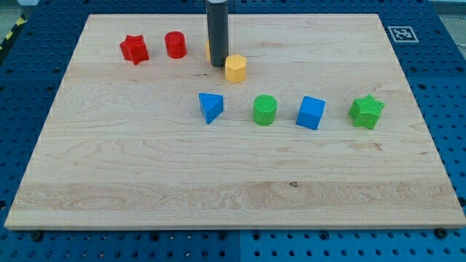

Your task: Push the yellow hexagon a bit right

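Observation:
The yellow hexagon (pixel 235 68) sits on the wooden board (pixel 145 175) near the view's top centre. My tip (pixel 217 65) is down on the board just to the left of the hexagon, touching or almost touching its left side. The dark rod rises from there out of the view's top. A small orange-yellow block (pixel 208 49) shows only as a sliver behind the rod's left edge; its shape cannot be made out.
A red star (pixel 135 49) and a red cylinder (pixel 175 44) lie at the top left. Below the hexagon runs a row: blue triangle (pixel 210 107), green cylinder (pixel 265 110), blue cube (pixel 311 113), green star (pixel 366 111). A marker tag (pixel 402 33) lies off the board's top right corner.

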Robot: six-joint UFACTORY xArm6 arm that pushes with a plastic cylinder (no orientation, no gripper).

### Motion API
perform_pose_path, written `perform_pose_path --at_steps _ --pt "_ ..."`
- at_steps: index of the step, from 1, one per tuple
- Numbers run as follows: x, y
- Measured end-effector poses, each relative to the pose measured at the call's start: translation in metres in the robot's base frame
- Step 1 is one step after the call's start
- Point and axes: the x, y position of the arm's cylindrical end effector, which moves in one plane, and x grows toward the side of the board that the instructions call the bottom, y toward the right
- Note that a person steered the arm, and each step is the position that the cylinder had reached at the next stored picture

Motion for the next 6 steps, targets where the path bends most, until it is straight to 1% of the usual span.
perform_pose_path --at_steps 1,3,5,6 --pt "0.000 -0.018" --pt "0.017 -0.019" --pt "0.022 0.019" --pt "0.034 0.034"
